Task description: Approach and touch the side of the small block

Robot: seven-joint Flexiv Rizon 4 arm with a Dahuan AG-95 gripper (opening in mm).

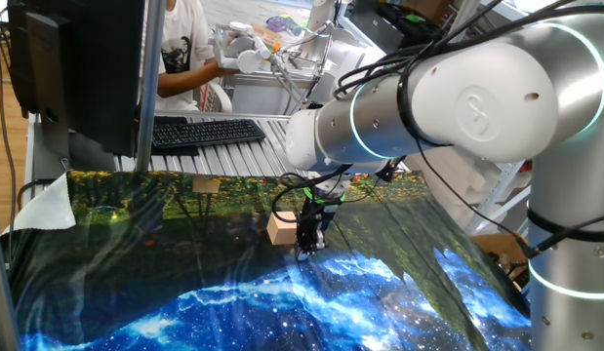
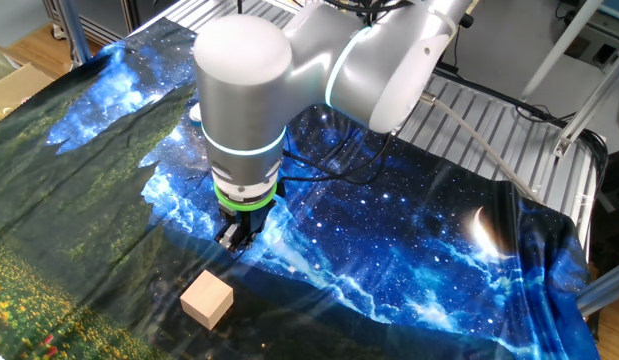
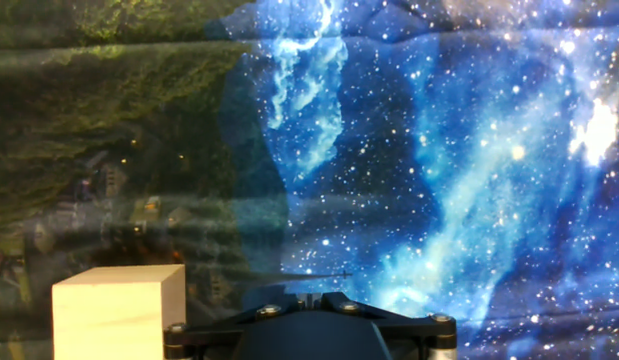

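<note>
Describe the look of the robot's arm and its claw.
The arm is made of thick, rounded silver-grey segments with glowing cyan-green rings at the joints. Black cables loop along it. The claw is small and black beneath a green-lit wrist collar.

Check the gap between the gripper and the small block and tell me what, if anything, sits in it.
Nothing visible does. In the other fixed view only bare printed cloth lies between the gripper and the small block. The hand view shows the block beside the tool, with no object between them.
</note>
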